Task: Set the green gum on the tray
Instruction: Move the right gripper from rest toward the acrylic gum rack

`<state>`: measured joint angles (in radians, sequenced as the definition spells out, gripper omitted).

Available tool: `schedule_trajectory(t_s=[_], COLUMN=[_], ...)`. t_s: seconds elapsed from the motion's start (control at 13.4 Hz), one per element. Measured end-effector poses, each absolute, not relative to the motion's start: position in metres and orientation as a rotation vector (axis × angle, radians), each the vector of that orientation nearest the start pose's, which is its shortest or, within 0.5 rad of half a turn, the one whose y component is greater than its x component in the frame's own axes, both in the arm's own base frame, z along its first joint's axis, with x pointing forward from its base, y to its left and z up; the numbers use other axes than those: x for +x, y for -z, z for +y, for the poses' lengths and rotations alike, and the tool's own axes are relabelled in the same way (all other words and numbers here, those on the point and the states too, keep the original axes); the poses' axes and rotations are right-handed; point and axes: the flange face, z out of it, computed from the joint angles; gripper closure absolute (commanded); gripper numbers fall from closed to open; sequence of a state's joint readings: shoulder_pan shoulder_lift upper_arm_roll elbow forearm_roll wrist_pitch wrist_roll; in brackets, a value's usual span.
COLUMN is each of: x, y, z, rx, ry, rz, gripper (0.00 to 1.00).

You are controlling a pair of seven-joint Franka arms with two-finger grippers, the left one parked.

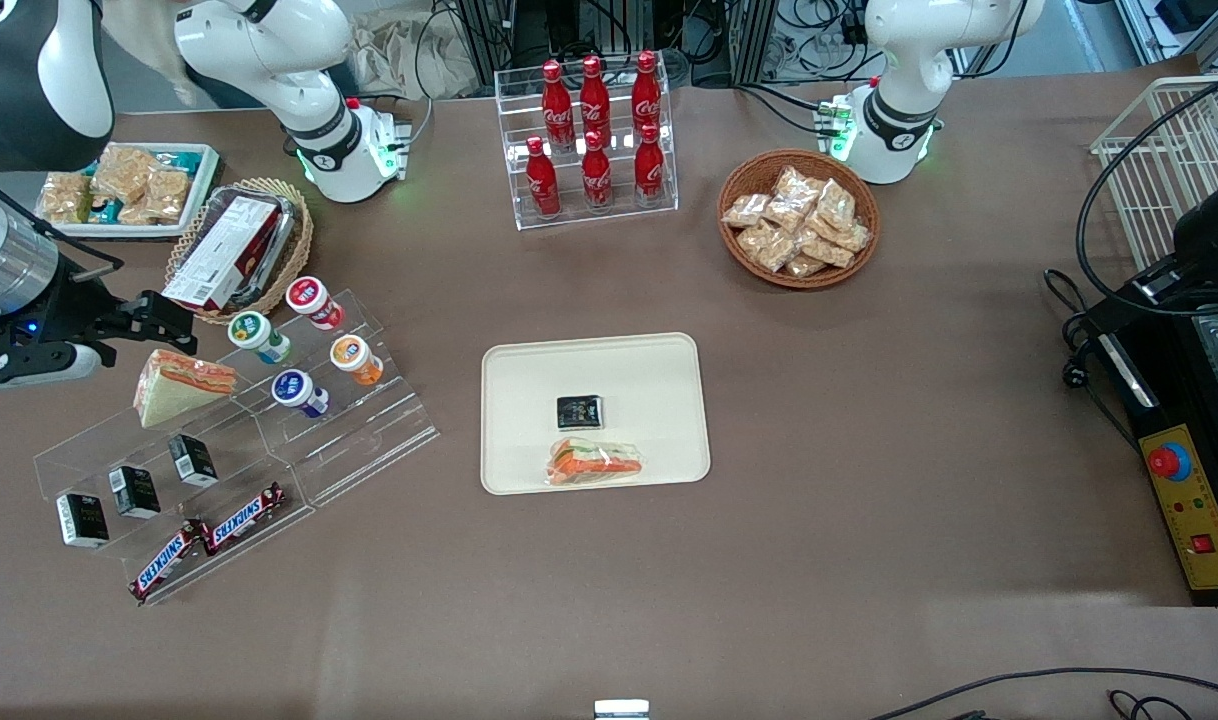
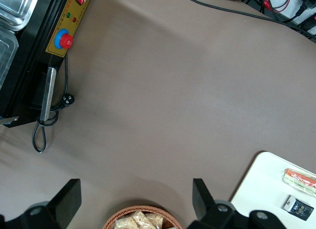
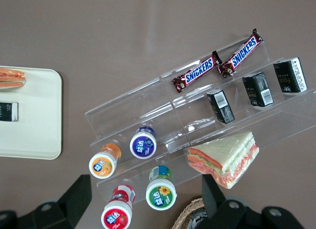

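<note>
The green gum (image 3: 161, 194) stands on the clear rack (image 3: 197, 125) directly between the spread fingers (image 3: 74, 197), with the red-lidded bottle (image 3: 117, 212) just beside it toward one fingertip and the sandwich (image 3: 224, 157) close to the other, so a careless descent could knock either neighbour or tip the gum off its step. The gripper (image 1: 164, 315) hovers above the rack, empty, at the working arm's end of the table, well apart from the tray (image 1: 594, 412).

Front view: high up, looking down over whole table (image 1: 869, 450). Right wrist view: close, facing straight down past spread gripper (image 3: 144, 184) above rack (image 3: 128, 110). Sharing tray (image 1: 659, 360) across all three.
</note>
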<state>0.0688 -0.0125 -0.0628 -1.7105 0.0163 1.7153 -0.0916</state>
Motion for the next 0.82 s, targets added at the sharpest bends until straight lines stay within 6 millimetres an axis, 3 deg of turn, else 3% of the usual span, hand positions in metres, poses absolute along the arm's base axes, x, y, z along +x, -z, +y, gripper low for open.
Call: schedule_trajectory(t_s=[0.82], x=[0.549], y=[-0.574], z=[0.004], rx=[-3.117], ry=[-0.013], rz=[-0.194], gripper=[0.01])
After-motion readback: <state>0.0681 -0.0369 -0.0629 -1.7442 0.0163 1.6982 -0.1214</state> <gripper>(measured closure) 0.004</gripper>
